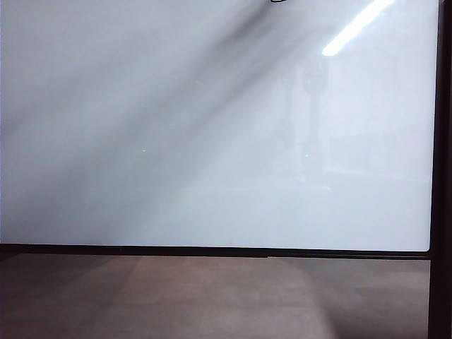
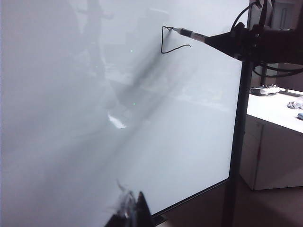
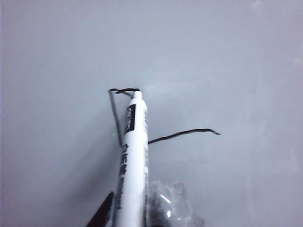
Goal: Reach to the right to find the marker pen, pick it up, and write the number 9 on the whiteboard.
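Marker pen (image 3: 132, 156) clamped in our right end effector (image 3: 130, 215), tip on whiteboard (image 3: 227, 56) at unfinished number 9 (image 3: 142, 118); left end effector (image 2: 132, 210) low by board, can't tell its state.

In the exterior view the whiteboard (image 1: 212, 141) runs past the top and left edges, and only a dark sliver of the pen stroke (image 1: 279, 1) peeks in at the top edge; neither hand shows there. In the right wrist view the pen (image 3: 131, 161) hides part of the stroke (image 3: 184, 134), and the right hand (image 3: 137, 215) gripping it is mostly cut off by the frame edge. In the left wrist view the left hand (image 2: 130, 213) is blurred and cropped, so its opening cannot be told. Small things on the side desk (image 2: 279, 111) are too small to identify.
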Tool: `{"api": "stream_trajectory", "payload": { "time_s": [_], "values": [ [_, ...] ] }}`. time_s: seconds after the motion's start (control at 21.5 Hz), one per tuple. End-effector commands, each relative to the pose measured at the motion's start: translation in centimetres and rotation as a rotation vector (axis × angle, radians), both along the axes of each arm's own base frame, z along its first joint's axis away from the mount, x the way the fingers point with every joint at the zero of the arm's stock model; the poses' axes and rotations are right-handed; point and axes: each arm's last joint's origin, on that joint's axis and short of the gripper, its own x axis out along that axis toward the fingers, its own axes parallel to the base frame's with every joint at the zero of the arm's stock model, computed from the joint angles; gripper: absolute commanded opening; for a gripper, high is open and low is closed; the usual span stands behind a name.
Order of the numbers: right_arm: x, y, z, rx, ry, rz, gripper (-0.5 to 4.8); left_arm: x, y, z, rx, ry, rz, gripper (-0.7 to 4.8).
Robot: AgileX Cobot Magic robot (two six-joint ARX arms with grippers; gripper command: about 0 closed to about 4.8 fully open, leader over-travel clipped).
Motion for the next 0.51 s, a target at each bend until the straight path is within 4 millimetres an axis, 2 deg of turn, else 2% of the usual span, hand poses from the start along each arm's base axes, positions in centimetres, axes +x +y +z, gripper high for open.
{"api": "stream_trajectory", "payload": {
  "time_s": [0.05,0.23,0.37,0.51],
  "values": [
    [0.1,-1.4,0.2,0.011,0.005,-0.083,-0.02,0.0,0.0,0.1,-0.005,-0.007,-0.007,-0.05],
    [0.2,-2.4,0.3,0.008,0.009,-0.106,-0.02,0.0,0.0,0.1,-0.004,-0.005,-0.007,-0.05],
    [0.3,-2.4,0.0,0.001,0.028,-0.105,-0.02,0.0,0.0,0.1,-0.005,-0.005,-0.007,-0.05],
    [0.5,-2.2,-1.5,-0.009,0.075,-0.094,-0.02,0.0,0.0,0.1,-0.004,-0.005,-0.007,-0.05]
  ]
}}
